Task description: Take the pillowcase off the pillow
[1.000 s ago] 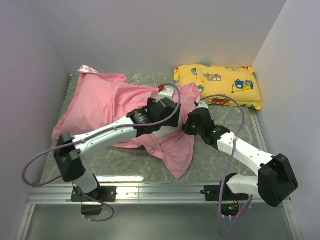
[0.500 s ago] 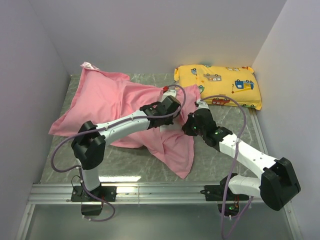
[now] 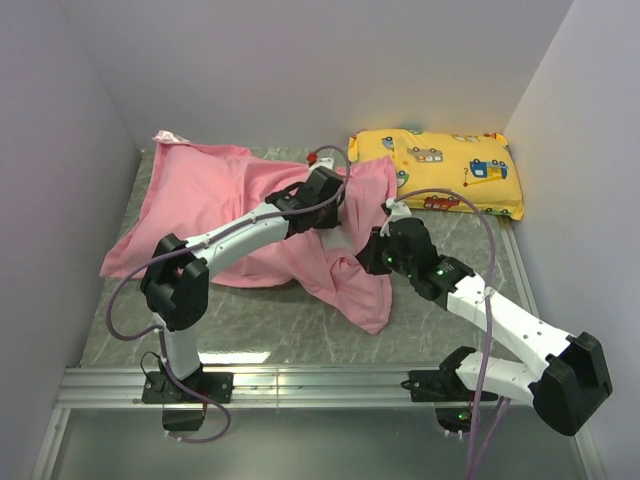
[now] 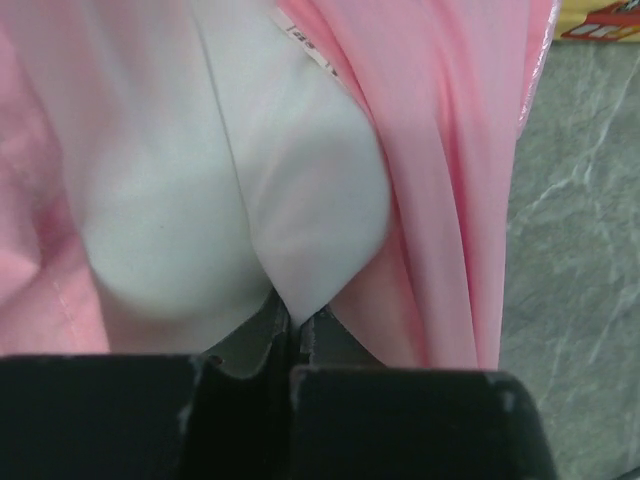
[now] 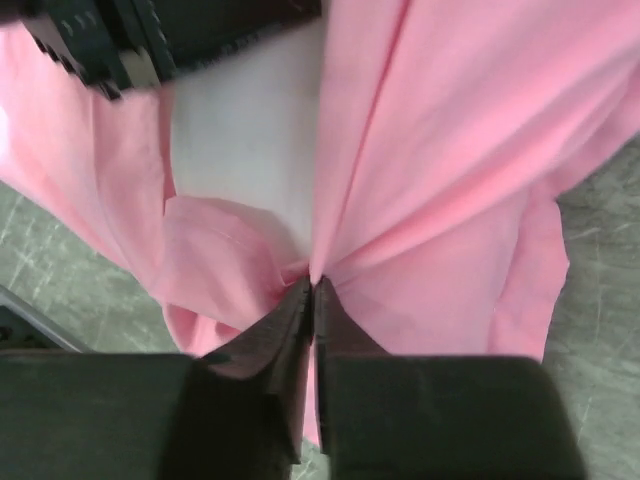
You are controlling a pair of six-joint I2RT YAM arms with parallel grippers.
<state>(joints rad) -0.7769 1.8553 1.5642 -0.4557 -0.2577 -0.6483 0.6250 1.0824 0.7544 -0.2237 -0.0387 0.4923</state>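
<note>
The pink pillowcase (image 3: 215,200) lies crumpled across the left and middle of the table. In the left wrist view a corner of the white pillow (image 4: 170,200) bulges out of the pillowcase (image 4: 450,180). My left gripper (image 4: 293,325) is shut on the tip of that corner. In the top view the left gripper (image 3: 338,205) sits at the pillowcase's open right end. My right gripper (image 5: 314,288) is shut on a gathered fold of the pillowcase (image 5: 450,150), just below the exposed pillow (image 5: 250,140). From above, the right gripper (image 3: 372,258) is near the left one.
A yellow vehicle-print pillow (image 3: 440,170) lies at the back right, against the wall. The grey-green marbled tabletop (image 3: 270,320) shows in front of the fabric. White walls close in the left, back and right sides. The left arm's wrist (image 5: 150,40) crosses the top of the right wrist view.
My left arm has swung toward the back of the table and its gripper now pinches the pillow corner. The right gripper has drawn slightly nearer with the pink fabric, which has shifted.
</note>
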